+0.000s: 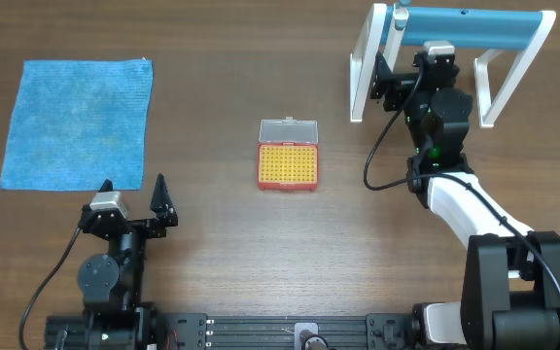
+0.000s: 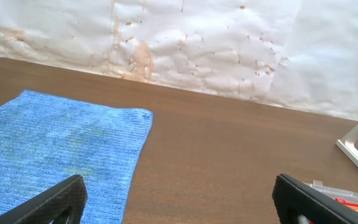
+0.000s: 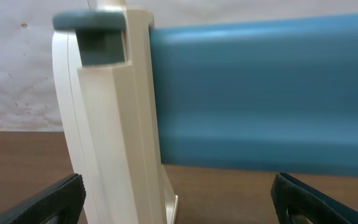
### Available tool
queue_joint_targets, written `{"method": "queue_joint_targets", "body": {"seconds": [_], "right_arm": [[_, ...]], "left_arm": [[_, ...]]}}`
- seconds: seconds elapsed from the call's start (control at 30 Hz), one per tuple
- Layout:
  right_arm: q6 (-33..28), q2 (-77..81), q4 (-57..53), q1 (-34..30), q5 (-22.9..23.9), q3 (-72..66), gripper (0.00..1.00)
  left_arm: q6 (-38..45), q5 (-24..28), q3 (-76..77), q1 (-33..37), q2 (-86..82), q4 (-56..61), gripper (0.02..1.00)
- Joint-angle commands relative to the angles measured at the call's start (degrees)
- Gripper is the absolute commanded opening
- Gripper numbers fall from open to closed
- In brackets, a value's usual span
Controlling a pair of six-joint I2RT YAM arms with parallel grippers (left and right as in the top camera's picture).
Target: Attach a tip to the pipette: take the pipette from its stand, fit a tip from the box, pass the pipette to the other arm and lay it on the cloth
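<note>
A white pipette point(image 3: 107, 118) with a grey top hangs at one end of the stand's blue bar point(image 3: 266, 93). In the top view the pipette point(image 1: 398, 14) sits at the left end of the stand point(image 1: 465, 27), at the table's far right. My right gripper point(image 1: 389, 86) is open just in front of the pipette, its fingers point(image 3: 48, 202) spread wide with nothing between them. The tip box point(image 1: 288, 167), orange with its clear lid open, stands mid-table. The blue cloth point(image 1: 78, 124) lies far left. My left gripper point(image 1: 132, 190) rests open and empty near the cloth's front right corner.
The stand's white legs point(image 1: 363, 73) flank my right gripper. A white wall point(image 2: 229, 50) rises behind the table's far edge. Bare brown tabletop point(image 1: 212, 97) stretches between the cloth and the tip box.
</note>
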Motion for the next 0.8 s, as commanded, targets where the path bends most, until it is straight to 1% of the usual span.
{"method": "queue_joint_targets", "body": {"seconds": [0.03, 0.17, 0.27, 0.8], "right_arm": [[0.85, 0.42, -2.19, -0.72, -0.09, 1.42, 0.945], [0.83, 0.42, -3.37, -1.03, 0.00, 1.42, 0.945], [0.83, 0.42, -3.32, -1.27, 1.46, 1.42, 0.945], [0.85, 2.78, -3.34, -1.25, 1.42, 2.97, 0.947]], "left_arm": [[-0.33, -0.85, -0.13, 0.07, -0.42, -0.33, 0.963], [-0.33, -0.85, -0.13, 0.07, -0.42, -0.33, 0.965], [-0.33, -0.85, -0.13, 0.07, -0.42, -0.33, 0.965], [-0.33, -0.85, -0.13, 0.07, -0.42, -0.33, 0.965]]}}
